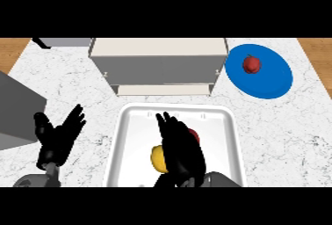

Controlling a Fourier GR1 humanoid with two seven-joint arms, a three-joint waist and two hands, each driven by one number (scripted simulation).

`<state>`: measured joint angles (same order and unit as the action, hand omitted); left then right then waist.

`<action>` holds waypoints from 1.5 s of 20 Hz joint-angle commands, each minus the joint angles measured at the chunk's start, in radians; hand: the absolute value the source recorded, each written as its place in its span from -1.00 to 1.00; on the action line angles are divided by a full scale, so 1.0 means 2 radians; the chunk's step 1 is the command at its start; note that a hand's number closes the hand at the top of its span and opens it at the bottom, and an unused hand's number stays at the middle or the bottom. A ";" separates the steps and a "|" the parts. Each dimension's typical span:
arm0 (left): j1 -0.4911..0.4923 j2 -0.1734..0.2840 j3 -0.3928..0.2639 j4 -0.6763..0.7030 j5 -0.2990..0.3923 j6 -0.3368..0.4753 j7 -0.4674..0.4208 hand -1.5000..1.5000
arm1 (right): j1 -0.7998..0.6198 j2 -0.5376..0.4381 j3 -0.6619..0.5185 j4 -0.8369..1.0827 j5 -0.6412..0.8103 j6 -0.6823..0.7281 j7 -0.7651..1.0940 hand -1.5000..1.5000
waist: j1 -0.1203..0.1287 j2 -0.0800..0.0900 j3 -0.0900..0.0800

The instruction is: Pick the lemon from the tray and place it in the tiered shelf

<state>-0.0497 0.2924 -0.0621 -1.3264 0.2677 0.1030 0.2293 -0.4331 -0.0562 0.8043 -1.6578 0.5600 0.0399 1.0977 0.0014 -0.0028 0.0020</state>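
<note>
Lemon [157, 159] sits in the white tray [133, 132], lower middle, just left of my right hand [180, 147] and partly hidden by it. Its long axis runs roughly near-to-far — which end is which, can't tell. Right hand is over the tray, fingers straight and close together, pointing away toward the tiered shelf [159, 57], not curled on anything. Something red [194, 134] peeks out on the hand's right side. Left hand [58, 134] rests open left of the tray, fingers spread, up. Blue plate [266, 83] with a red fruit [251, 64] sits far right.
</note>
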 commanded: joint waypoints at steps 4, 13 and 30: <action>-0.009 -0.010 0.003 0.016 -0.012 -0.012 0.009 0.00 | 0.011 0.027 0.002 0.045 0.039 -0.013 0.022 -1.00 | 0.001 0.001 -0.001; -0.030 -0.026 0.016 0.036 -0.024 -0.008 0.007 0.00 | -0.024 0.028 0.011 0.104 0.050 -0.026 0.039 -1.00 | 0.002 0.002 -0.001; 0.009 -0.042 0.033 -0.013 -0.052 -0.024 0.019 0.00 | -0.013 0.028 0.009 0.197 0.033 -0.104 -0.094 -1.00 | 0.003 0.001 -0.001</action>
<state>-0.0578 0.2334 0.0109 -1.3346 0.1887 0.0452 0.2633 -0.4631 -0.0005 0.8332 -1.2782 0.6502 -0.1567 0.9555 0.0075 -0.0015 0.0020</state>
